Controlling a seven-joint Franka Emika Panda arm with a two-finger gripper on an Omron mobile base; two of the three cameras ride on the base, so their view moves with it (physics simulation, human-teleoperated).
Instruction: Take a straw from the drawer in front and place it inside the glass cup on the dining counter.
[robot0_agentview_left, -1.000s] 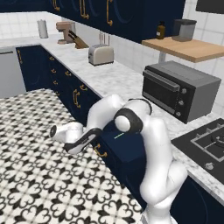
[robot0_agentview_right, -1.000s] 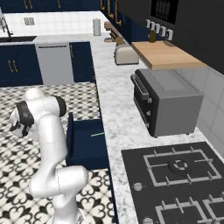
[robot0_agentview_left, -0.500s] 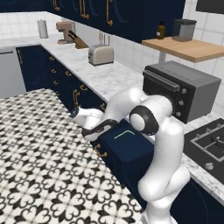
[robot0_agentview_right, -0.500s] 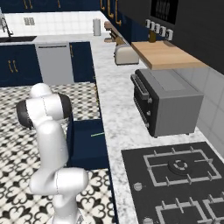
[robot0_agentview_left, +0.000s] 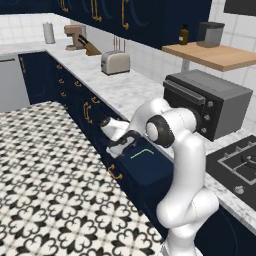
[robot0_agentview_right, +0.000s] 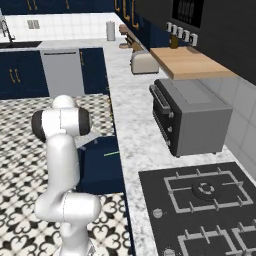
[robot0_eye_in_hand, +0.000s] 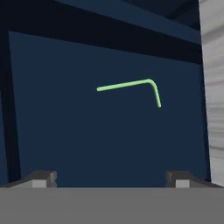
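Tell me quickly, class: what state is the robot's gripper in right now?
Gripper: open, holding nothing; its fingers stand wide apart above the open drawer, the green straw lying untouched inside.

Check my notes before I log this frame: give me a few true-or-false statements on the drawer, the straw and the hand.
1. The drawer is pulled open. True.
2. The straw is straight. False: it is bent, with a long part and a short part.
3. The hand is shut on the straw. False: its fingertips stand wide apart and the straw lies free on the drawer floor beyond them.
4. A toaster stands on the marble worktop. True.
5. The straw is bright red. False: it is bright green.
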